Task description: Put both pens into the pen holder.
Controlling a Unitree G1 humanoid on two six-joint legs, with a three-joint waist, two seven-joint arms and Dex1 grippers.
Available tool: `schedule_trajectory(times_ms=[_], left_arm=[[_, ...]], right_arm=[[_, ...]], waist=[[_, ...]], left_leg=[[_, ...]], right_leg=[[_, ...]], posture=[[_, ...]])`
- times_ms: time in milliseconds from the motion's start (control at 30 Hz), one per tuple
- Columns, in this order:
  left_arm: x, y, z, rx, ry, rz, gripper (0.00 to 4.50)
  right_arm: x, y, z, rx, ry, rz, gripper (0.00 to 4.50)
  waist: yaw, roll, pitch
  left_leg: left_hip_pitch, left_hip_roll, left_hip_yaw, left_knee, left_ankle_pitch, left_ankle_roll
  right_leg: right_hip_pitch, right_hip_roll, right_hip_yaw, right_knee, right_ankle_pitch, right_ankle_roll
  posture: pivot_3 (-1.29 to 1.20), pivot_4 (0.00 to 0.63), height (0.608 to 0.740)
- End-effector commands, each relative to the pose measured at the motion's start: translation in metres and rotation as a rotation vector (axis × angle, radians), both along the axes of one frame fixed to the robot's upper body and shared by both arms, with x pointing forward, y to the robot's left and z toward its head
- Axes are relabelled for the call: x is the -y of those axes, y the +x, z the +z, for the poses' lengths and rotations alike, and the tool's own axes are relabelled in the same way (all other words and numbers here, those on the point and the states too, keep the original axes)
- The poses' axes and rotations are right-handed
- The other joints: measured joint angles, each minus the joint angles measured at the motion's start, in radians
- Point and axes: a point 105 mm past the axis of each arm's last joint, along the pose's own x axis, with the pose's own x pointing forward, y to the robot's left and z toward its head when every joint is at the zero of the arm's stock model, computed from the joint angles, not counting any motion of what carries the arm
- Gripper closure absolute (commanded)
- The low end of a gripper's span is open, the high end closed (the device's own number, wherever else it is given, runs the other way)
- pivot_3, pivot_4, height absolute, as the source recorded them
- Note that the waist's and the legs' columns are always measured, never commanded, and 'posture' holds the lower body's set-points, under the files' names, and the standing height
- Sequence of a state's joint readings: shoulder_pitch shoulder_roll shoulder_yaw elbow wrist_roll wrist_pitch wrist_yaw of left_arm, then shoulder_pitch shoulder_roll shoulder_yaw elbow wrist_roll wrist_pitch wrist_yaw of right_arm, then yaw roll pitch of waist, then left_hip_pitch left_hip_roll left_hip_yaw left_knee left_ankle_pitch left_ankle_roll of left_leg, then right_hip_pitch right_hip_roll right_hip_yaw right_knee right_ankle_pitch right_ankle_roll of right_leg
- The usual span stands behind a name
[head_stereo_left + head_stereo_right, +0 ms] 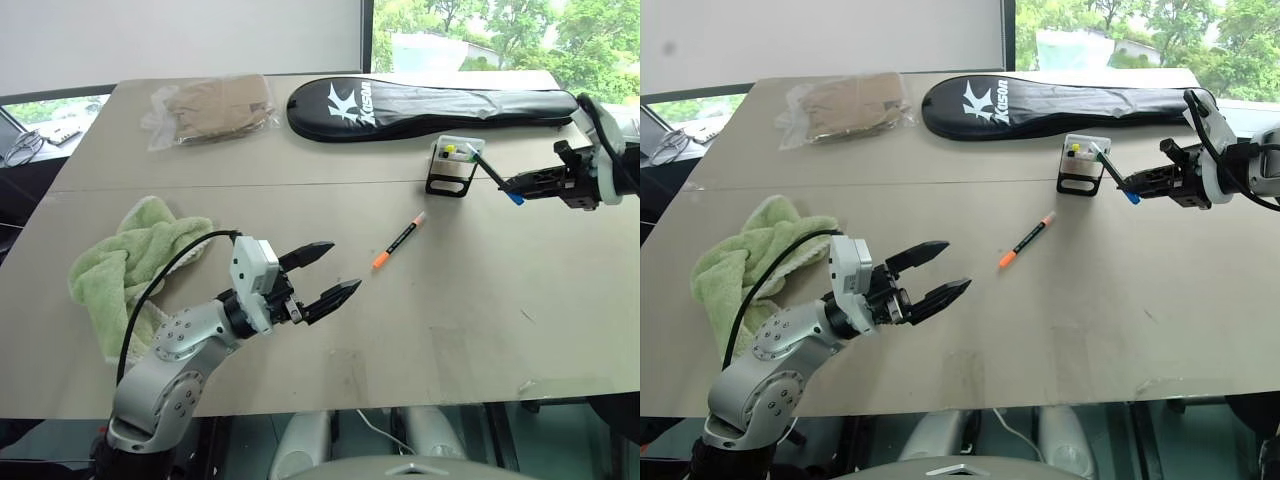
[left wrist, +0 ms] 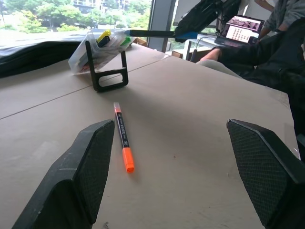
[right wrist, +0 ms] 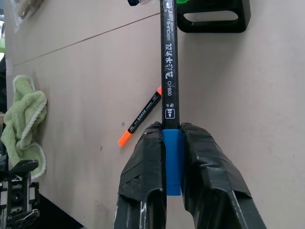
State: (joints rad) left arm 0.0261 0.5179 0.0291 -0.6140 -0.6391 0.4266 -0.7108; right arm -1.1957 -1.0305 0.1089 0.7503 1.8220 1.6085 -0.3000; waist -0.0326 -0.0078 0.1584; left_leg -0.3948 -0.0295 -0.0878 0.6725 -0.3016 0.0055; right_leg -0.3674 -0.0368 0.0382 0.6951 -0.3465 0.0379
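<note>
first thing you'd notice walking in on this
The right gripper is shut on the blue-capped pen, whose far end reaches the white pen holder just in front of the black racket case. The orange-capped pen lies loose mid-table, with the left gripper open above the table beside it. A crumpled green towel sits at the table's left.

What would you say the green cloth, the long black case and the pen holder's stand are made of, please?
Green cloth: looks like terry towelling, fluffy and crumpled. Long black case: probably woven synthetic fabric, with a slight sheen, soft folds and a printed white logo. Pen holder's stand: seems to be matt black plastic or painted metal; the look leaves it open.
</note>
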Motion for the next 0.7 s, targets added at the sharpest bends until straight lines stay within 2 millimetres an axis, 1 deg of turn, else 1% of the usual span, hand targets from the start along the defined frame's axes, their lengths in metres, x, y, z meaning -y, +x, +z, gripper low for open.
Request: schedule_trajectory(times_ms=[33, 133, 300, 467, 700], left_arm=[[0.004, -0.004, 0.008, 0.044, -0.011, -0.01, 0.61], [0.004, -0.004, 0.008, 0.042, -0.011, -0.007, 0.61], [0.004, -0.004, 0.007, 0.04, -0.01, 0.006, 0.61], [0.006, -0.008, 0.005, 0.03, -0.016, 0.03, 0.61], [0.004, -0.01, 0.006, 0.021, -0.025, 0.057, 0.61]], right_arm=[[-0.003, 0.001, 0.017, 0.025, 0.031, 0.009, 4.47], [-0.005, 0.005, 0.02, 0.007, 0.035, 0.001, 4.47], [-0.003, 0.013, 0.022, -0.036, 0.051, -0.054, 4.47], [-0.001, 0.022, 0.019, -0.082, 0.047, -0.114, 4.47], [-0.015, 0.028, 0.033, -0.005, 0.05, -0.058, 4.47]], waist=[[0.0, 0.0, 0.0], [0.001, 0.0, 0.0], [0.002, 0.0, 0.0], [0.002, 0.0, 0.0], [0.007, 0.001, 0.0]], left_leg=[[-0.001, 0.0, 0.0, 0.0, 0.0, 0.0], [-0.003, 0.0, 0.0, 0.0, 0.0, 0.0], [-0.004, 0.0, 0.001, 0.0, 0.0, 0.0], [-0.004, 0.0, 0.002, 0.0, 0.0, 0.0], [-0.004, 0.0, 0.002, -0.001, 0.0, 0.0]], right_leg=[[-0.001, 0.0, 0.0, 0.0, 0.0, 0.0], [-0.003, 0.0, 0.0, 0.0, 0.0, 0.0], [-0.004, -0.001, 0.001, 0.001, 0.0, 0.0], [-0.005, 0.0, 0.001, 0.001, 0.0, 0.0], [-0.005, 0.001, 0.001, 0.001, 0.0, 0.0]], posture=[[0.0, 0.15, 0.74], [0.0, 0.15, 0.74], [0.0, 0.15, 0.74], [0.0, 0.15, 0.74], [0.0, 0.15, 0.74]])
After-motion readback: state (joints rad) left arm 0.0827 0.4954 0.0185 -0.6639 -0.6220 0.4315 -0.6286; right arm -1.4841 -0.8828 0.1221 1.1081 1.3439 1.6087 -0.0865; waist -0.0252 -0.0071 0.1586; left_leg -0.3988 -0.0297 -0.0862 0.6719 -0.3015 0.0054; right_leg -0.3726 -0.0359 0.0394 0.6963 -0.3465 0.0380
